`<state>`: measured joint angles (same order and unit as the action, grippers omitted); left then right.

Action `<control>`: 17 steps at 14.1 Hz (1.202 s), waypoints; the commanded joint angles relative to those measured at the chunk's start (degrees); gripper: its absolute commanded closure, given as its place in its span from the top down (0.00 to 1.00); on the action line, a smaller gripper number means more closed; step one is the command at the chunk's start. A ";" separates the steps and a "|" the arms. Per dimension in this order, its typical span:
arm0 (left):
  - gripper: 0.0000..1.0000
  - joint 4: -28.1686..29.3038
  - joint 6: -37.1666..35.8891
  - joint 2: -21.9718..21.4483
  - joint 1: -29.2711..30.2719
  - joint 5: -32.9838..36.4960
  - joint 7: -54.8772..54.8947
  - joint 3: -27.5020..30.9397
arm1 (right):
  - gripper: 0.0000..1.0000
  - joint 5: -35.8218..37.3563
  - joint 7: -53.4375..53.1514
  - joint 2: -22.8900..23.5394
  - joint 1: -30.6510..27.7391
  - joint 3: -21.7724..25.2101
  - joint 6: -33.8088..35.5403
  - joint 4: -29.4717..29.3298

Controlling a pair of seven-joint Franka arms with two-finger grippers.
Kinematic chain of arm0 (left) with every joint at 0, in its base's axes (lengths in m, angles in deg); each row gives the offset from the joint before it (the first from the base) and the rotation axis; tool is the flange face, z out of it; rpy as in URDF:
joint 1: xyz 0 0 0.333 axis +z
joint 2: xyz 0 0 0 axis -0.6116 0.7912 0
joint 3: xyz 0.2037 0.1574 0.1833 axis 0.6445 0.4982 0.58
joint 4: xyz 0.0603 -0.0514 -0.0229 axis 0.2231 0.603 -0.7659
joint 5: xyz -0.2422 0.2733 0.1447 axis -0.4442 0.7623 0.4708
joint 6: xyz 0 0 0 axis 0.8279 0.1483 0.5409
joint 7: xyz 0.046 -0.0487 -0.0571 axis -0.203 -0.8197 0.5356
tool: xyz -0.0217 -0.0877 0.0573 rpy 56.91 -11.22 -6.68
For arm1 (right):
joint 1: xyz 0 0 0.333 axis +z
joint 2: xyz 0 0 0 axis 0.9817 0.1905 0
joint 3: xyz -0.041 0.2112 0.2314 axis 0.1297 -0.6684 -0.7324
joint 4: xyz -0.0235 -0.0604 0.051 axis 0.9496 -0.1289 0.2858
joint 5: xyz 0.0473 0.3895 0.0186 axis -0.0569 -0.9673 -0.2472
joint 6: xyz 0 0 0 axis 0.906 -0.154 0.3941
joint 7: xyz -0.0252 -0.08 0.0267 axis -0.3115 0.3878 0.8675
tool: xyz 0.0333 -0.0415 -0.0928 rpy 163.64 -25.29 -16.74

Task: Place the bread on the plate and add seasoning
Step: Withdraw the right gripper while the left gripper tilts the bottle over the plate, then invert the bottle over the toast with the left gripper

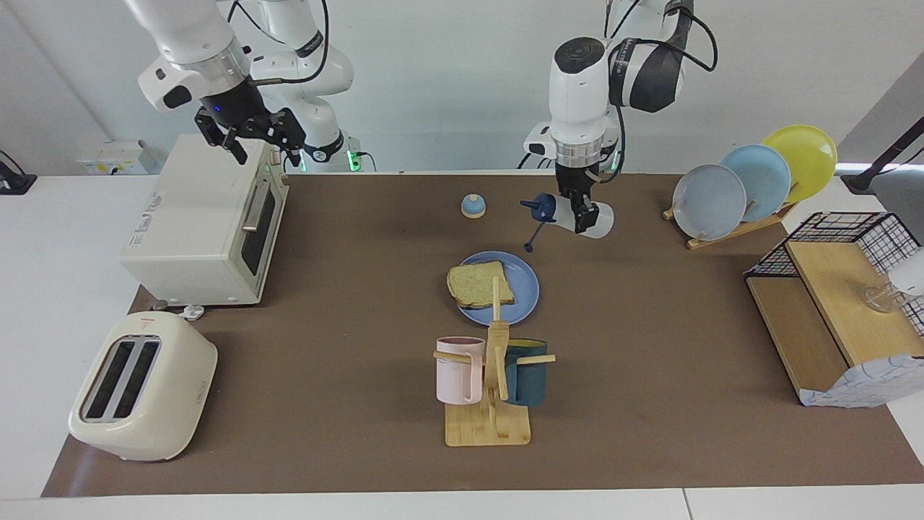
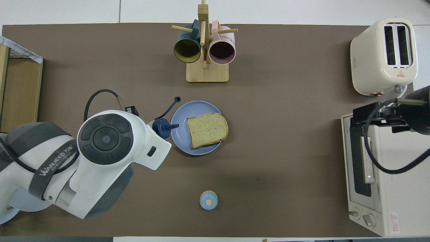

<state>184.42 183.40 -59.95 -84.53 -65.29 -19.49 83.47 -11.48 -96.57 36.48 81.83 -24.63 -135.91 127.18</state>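
Note:
The bread (image 1: pixel 478 283) lies flat on the blue plate (image 1: pixel 525 290) in the middle of the table. My left gripper (image 1: pixel 583 214) is shut on the seasoning bottle (image 1: pixel 601 221) and holds it in the air, tipped on its side. Its navy cap (image 2: pixel 163 127) hangs over the table just beside the plate's rim (image 2: pixel 179 136), with the nozzle pointing at the bread (image 2: pixel 206 130) and the loop dangling. The left wrist hides the bottle's body in the overhead view. My right gripper (image 1: pixel 263 148) stands open and empty over the toaster oven (image 1: pixel 202 217).
A small blue-topped bell (image 1: pixel 473 206) sits nearer to the robots than the plate. A wooden mug rack (image 1: pixel 489 390) with two mugs stands farther from them. A toaster (image 1: pixel 141 386) is at the right arm's end; a plate rack (image 1: pixel 751 180) and wire shelf (image 1: pixel 844 303) at the left arm's.

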 commanded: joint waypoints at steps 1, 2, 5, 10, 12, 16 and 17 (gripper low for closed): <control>0.00 -0.70 -0.12 1.26 -2.65 6.17 -3.47 0.23 | 1.00 0.77 2.19 -0.87 -4.29 -1.06 0.63 1.58; 0.00 -0.70 -1.08 1.53 -3.96 8.81 -4.27 0.23 | 1.00 1.12 2.64 -0.43 -4.21 -0.98 0.63 1.67; 0.00 -0.88 -3.81 2.40 -5.99 12.61 -5.24 0.23 | 1.00 3.76 3.08 2.73 -3.25 -0.63 0.81 -0.34; 0.00 -5.96 -7.05 10.04 -9.94 17.52 -8.32 0.32 | 1.00 3.23 3.86 5.73 -0.69 3.07 3.00 -3.61; 0.00 -8.68 -9.25 13.99 -11.27 18.85 -10.06 0.32 | 1.00 3.23 6.58 5.64 -0.96 2.98 2.48 -3.42; 0.00 -11.51 -11.11 21.73 -12.32 21.56 -16.67 0.32 | 1.00 3.32 7.03 5.47 -1.49 2.98 2.39 -3.69; 0.00 -12.12 -11.20 22.88 -12.85 23.06 -16.67 0.32 | 1.00 3.32 7.03 5.46 -1.75 2.80 2.39 -3.60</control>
<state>175.50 174.66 -40.90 -95.94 -45.20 -34.65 83.20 -8.59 -91.15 41.81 80.86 -21.63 -134.37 124.52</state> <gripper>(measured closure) 0.546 0.000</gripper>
